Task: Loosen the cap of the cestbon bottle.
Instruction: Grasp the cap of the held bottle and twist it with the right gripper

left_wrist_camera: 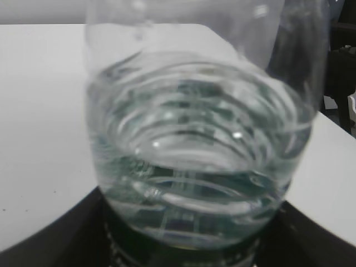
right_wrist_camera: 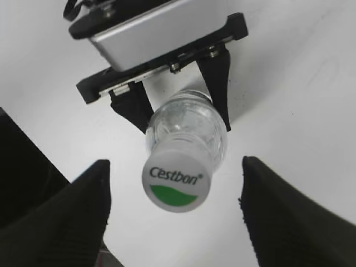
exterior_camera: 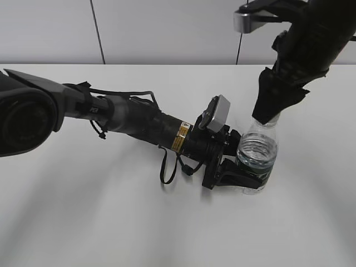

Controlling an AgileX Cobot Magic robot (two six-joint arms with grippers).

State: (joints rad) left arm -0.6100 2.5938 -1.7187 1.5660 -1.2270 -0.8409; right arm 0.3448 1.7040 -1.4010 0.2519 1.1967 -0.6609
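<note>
White tabletop (exterior_camera: 83, 222) fills most of what we see, with a pale panelled wall (exterior_camera: 167, 30) behind it. Across the table from the left we see the left arm (exterior_camera: 128, 119) reaching low and nearly level, its wrist camera (exterior_camera: 216, 114) tilted up just behind the left gripper (exterior_camera: 245, 175), whose black jaws are closed around the lower body of the cestbon bottle (exterior_camera: 257, 153). We see that bottle standing upright on the table, right of centre, partly filled with water; in the left wrist view its clear ribbed body (left_wrist_camera: 194, 150) fills the frame. From above, the right arm (exterior_camera: 311, 33) comes down with the right gripper (exterior_camera: 272, 105) at the bottle's top. In the right wrist view we find its two dark fingers (right_wrist_camera: 72, 217) spread wide on either side of the cap (right_wrist_camera: 176, 181), apart from it and holding nothing. We read "Cestbon" over a green patch on that white cap, which sits on the neck.
</note>
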